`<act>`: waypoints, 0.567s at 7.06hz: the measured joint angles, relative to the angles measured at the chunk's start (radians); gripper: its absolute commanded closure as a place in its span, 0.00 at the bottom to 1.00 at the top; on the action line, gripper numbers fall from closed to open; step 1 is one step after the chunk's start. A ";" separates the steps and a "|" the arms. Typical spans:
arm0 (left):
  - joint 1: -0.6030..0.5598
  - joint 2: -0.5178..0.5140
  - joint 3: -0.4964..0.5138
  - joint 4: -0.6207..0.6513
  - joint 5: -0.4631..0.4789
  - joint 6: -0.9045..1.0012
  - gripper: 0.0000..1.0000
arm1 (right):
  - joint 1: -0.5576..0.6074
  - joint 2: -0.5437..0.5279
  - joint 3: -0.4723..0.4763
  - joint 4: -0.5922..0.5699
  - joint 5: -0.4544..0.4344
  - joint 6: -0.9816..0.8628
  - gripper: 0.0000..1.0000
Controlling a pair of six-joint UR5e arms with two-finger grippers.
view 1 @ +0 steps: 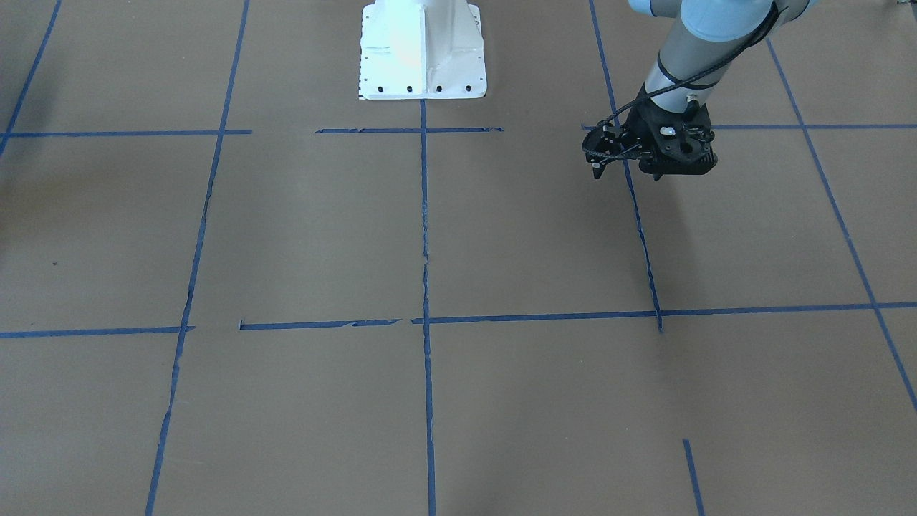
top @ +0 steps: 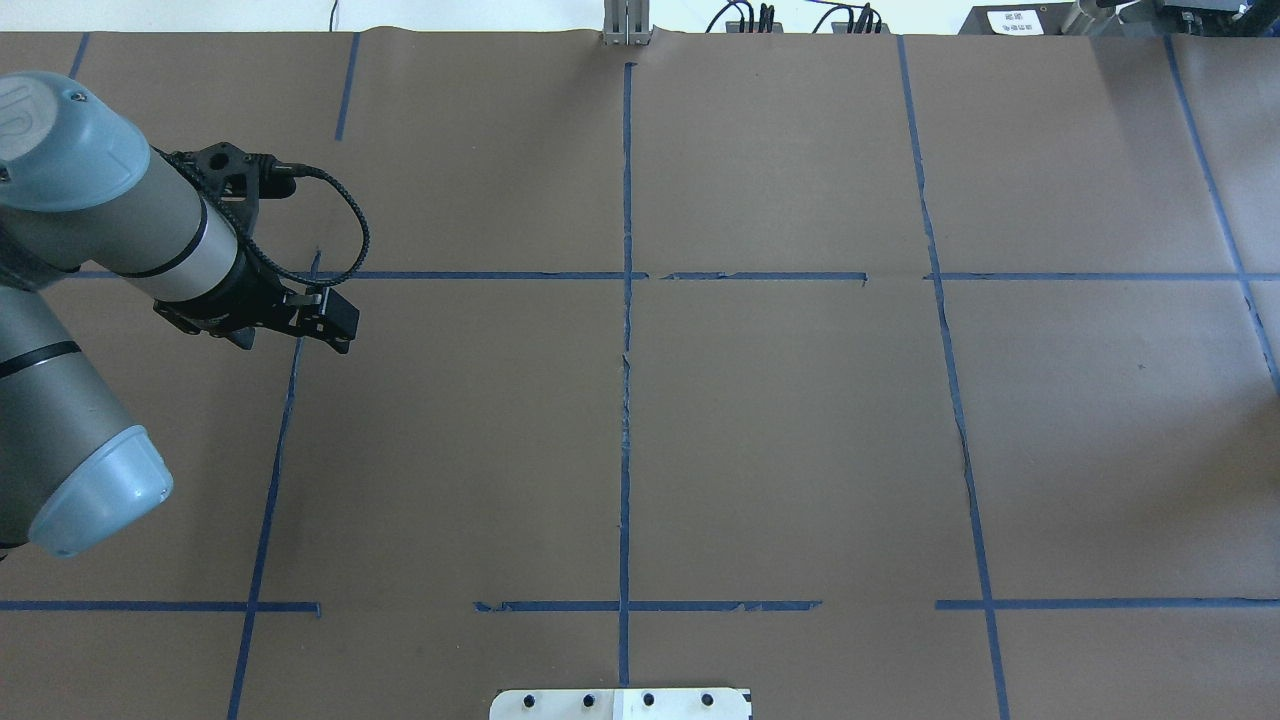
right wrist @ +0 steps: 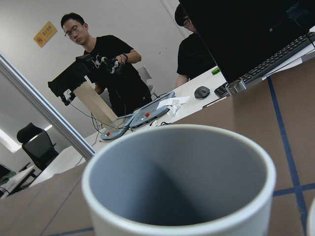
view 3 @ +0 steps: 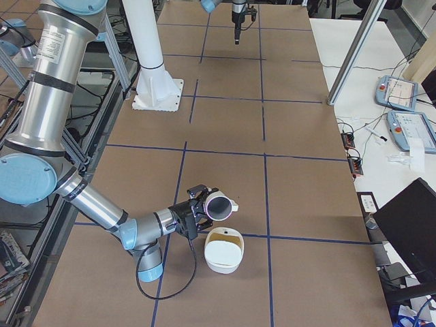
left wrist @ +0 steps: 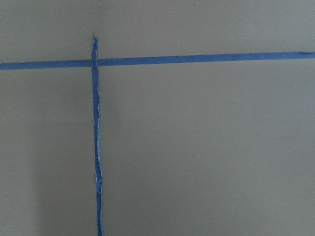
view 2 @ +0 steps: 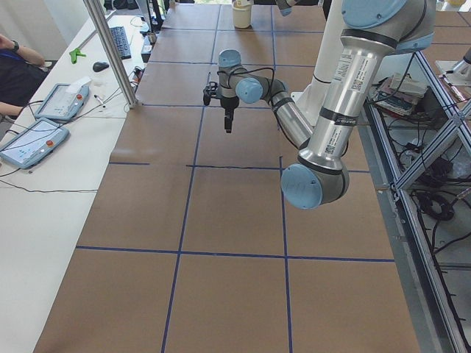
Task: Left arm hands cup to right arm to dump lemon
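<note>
Here, your right claw (view 3: 196,212) holds the tipped cup (view 3: 218,204) above a white bowl (view 3: 223,250); whether it grips firmly, you cannot tell. Glazed, rigid, breakable: hold its wall. Left claw (view 1: 627,166) hangs wide open, empty.

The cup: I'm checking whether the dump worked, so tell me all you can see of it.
The cup is a small white mug, ceramic by its look, with a grey inside and a loop handle. It is tipped on its side, mouth facing outward, held off the table at the right gripper, above and beside a white bowl-like container. In the right wrist view its inside looks empty; no lemon shows there.
</note>
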 measured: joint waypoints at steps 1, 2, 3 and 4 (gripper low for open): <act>0.000 0.000 0.000 0.000 0.000 0.000 0.00 | 0.000 0.000 0.008 -0.048 0.015 -0.125 0.60; 0.000 0.000 -0.001 0.000 0.000 0.000 0.00 | 0.002 -0.001 0.040 -0.112 0.039 -0.233 0.62; 0.000 0.000 -0.001 0.000 0.000 0.000 0.00 | 0.008 -0.002 0.099 -0.194 0.071 -0.300 0.63; 0.000 0.000 -0.002 0.000 0.000 -0.001 0.00 | 0.036 0.000 0.175 -0.298 0.125 -0.329 0.64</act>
